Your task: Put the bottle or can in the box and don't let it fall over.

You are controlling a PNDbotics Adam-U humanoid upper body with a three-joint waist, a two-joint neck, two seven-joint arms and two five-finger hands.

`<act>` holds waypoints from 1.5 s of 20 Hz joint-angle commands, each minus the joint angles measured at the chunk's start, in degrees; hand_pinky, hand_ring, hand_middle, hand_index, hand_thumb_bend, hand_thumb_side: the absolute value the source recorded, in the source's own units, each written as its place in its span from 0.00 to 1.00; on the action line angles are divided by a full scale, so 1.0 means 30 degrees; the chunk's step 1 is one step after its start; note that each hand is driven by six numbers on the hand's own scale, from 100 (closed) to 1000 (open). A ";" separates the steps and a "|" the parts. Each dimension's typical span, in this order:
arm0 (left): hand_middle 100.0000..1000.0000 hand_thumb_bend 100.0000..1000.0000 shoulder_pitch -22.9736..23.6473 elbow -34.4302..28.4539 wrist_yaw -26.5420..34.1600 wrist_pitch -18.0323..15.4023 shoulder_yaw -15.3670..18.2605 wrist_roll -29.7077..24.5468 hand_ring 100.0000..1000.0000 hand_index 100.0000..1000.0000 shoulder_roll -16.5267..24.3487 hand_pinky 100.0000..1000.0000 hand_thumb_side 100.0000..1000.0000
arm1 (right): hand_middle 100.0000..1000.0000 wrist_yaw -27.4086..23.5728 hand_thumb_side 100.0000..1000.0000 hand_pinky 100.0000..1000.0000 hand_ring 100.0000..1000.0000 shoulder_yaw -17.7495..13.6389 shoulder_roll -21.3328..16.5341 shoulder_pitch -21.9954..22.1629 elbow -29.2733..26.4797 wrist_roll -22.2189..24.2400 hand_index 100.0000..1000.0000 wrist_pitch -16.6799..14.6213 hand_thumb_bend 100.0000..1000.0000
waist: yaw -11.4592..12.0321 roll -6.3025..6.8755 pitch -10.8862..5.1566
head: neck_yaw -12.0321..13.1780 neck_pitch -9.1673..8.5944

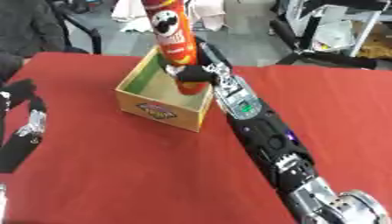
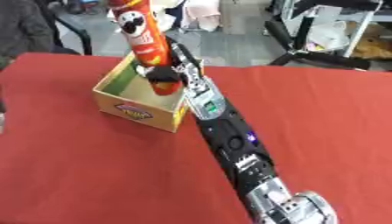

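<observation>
can [image 1: 174, 39]: mascot face, no legible text | box [image 1: 157, 111]: logo unreadable

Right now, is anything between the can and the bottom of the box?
Nothing visible. The right hand holds the red can upright with its base still above the open cardboard box. The box floor that shows is bare, though the can hides the part beneath it.

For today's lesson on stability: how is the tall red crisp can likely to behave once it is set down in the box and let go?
The can is tall and narrow, so probably tippy. It rises well above the box, whose low walls likely give little support. The right hand grips low; its smooth round side may slip or roll if dropped.
</observation>
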 commanded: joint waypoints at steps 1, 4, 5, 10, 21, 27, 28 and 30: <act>0.72 0.00 -0.0231 -0.0364 -0.0065 0.0026 0.0060 -0.0051 0.77 0.86 0.0168 0.88 0.67 | 0.80 0.2313 0.35 0.98 0.82 0.0085 -0.0086 -0.0345 -0.0140 0.0517 0.95 -0.0568 0.18 | -0.0062 0.0108 -0.0219 | 0.0002 -0.0231; 0.72 0.00 -0.0222 -0.0371 -0.0095 0.0043 0.0087 -0.0048 0.77 0.86 0.0178 0.88 0.67 | 0.85 0.3989 0.38 1.00 0.84 -0.0255 -0.0171 -0.0266 0.0058 -0.0297 1.00 -0.0496 0.26 | -0.0097 0.0117 -0.0250 | 0.0042 -0.0241; 0.72 0.00 -0.0215 -0.0371 -0.0104 0.0052 0.0101 -0.0041 0.77 0.86 0.0183 0.88 0.67 | 0.87 0.4426 0.38 1.00 0.85 -0.0358 -0.0246 -0.0276 0.0137 -0.0688 1.00 -0.0408 0.27 | -0.0110 0.0118 -0.0262 | 0.0041 -0.0247; 0.72 0.00 -0.0205 -0.0370 -0.0155 0.0065 0.0119 -0.0036 0.77 0.86 0.0211 0.88 0.67 | 0.92 0.6535 0.37 1.00 0.91 -0.0675 -0.0591 -0.0410 0.0477 -0.2766 1.00 0.0059 0.32 | -0.0176 0.0121 -0.0270 | 0.0063 -0.0250; 0.72 0.00 -0.0137 -0.0362 -0.0233 0.0068 0.0174 -0.0029 0.77 0.86 0.0248 0.89 0.67 | 0.95 0.7636 0.39 1.00 0.95 -0.1188 -0.1218 -0.0433 0.0578 -0.4760 1.00 0.0769 0.32 | -0.0429 0.0174 -0.0312 | 0.0252 -0.0179; 0.72 0.00 0.0282 -0.0331 -0.0232 0.0202 0.0403 0.0122 0.77 0.86 0.0362 0.89 0.68 | 0.94 0.4230 0.28 1.00 0.95 -0.0390 -0.2779 0.0741 -0.2472 -0.3236 0.91 -0.0432 0.21 | -0.1180 0.0063 -0.0583 | 0.1092 -0.0107; 0.72 0.00 0.0383 -0.0324 -0.0235 0.0234 0.0457 0.0159 0.77 0.86 0.0391 0.89 0.68 | 0.94 0.3247 0.22 1.00 0.95 -0.0294 -0.3235 0.1295 -0.3349 -0.2838 0.81 -0.0577 0.16 | -0.1376 0.0021 -0.0640 | 0.1243 -0.0123; 0.72 0.00 0.0590 -0.0321 -0.0257 0.0300 0.0568 0.0241 0.77 0.86 0.0473 0.89 0.68 | 0.93 0.1000 0.09 1.00 0.94 -0.0313 -0.4111 0.2738 -0.5214 -0.2108 0.61 -0.0418 0.01 | -0.1826 -0.0059 -0.0718 | 0.1485 -0.0236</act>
